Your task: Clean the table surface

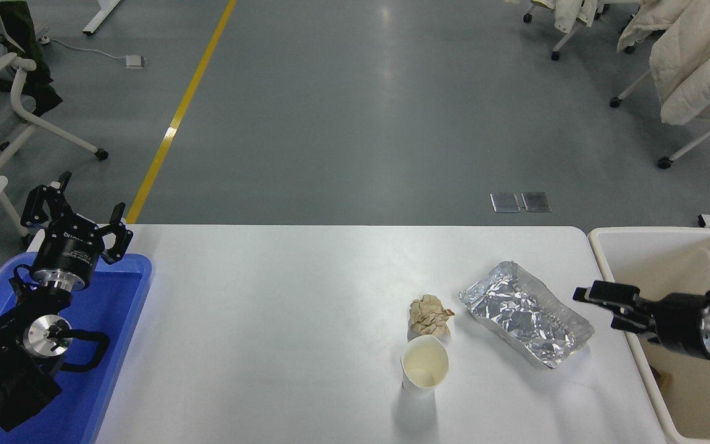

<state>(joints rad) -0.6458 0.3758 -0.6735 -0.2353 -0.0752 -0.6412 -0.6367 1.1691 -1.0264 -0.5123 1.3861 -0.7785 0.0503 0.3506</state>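
The right pincer (595, 300) is hovering with its fingers parted and nothing between them, low over the right edge of the tabletop (281, 320), which is spreading out ahead of it and to its left. Just in front of its tips the crumpled foil tray (526, 312) is lying flat; beyond that, a wad of brown paper (430, 314) and an upright paper cup (424, 365) are sitting close together. Behind and beneath the arm the cream bin (669, 246) is waiting.

The foil tray looks like the nearest target. Thin foil is likely buckling under pressure, so pinching its near rim squarely, not the floppy middle, should serve best. A gentle lift then a short swing back over the bin seems wise.

The left pincer (74, 225) is resting parked, fingers spread, over the blue tray (114, 320).
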